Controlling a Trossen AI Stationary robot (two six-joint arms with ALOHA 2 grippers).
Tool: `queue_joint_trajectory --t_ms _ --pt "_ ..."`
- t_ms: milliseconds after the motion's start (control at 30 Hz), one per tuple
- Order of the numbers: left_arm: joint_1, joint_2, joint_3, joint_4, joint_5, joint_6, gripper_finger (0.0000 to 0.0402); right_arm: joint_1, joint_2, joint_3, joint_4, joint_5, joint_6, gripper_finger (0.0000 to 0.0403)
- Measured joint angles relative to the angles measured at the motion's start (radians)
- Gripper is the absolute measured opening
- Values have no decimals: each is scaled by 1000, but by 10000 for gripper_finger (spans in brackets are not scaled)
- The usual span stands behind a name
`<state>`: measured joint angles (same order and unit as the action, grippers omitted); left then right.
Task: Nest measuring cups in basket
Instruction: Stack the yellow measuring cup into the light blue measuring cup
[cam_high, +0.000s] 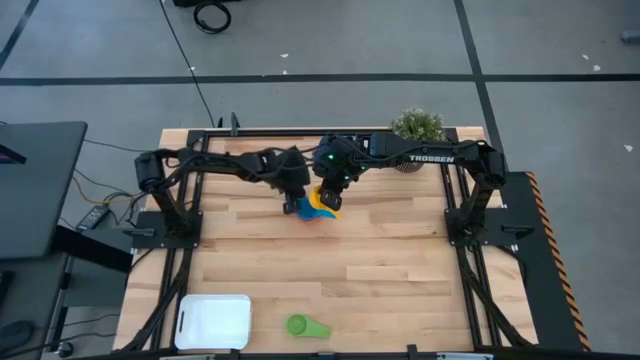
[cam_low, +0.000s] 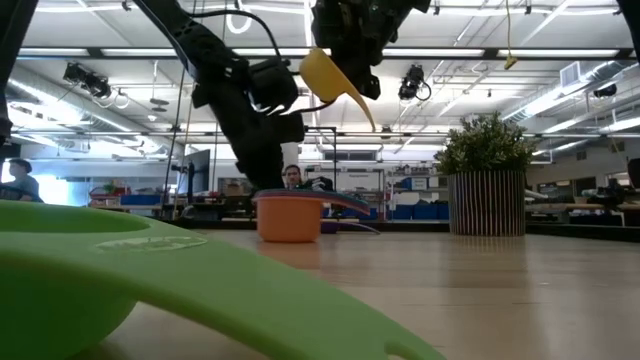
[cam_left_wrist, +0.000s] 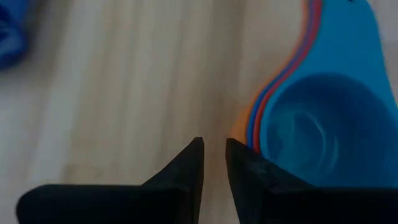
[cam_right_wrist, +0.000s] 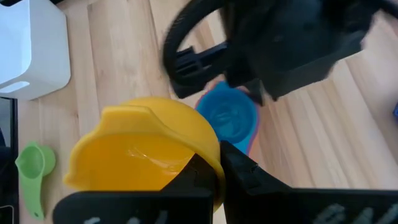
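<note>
Hanging in right claw (cam_right_wrist: 211, 165): yellow cup (cam_right_wrist: 146, 155), above nested stack (cam_right_wrist: 231, 117).

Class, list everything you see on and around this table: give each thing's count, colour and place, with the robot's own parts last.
Yellow measuring cup: one, yellow, held above the stack by the right tool.
Stacked measuring cups: one stack on the table's far middle; bright blue on top, red and orange below.
Green measuring cup: one, green, near edge, beside the basket.
Basket: one, white, near-left corner.
Plant pot: one, green plant, far right.
Table: one, light wood.
Left tool: one, dark, slightly open, beside the stack.
Right tool: one, dark, shut on the yellow cup.
</note>
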<state>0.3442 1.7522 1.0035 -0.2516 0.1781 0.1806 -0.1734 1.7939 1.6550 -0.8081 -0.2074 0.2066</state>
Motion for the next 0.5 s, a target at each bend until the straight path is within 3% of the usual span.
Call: queue_joint_trajectory --t_ms 300,500 --pt "-78 -1 0 -10 14 5 75 0 0 0 -17 -8 0 10" --pt "-43 -71 0 -109 -1 -19 75 -1 0 0 -87 -24 -38 10"
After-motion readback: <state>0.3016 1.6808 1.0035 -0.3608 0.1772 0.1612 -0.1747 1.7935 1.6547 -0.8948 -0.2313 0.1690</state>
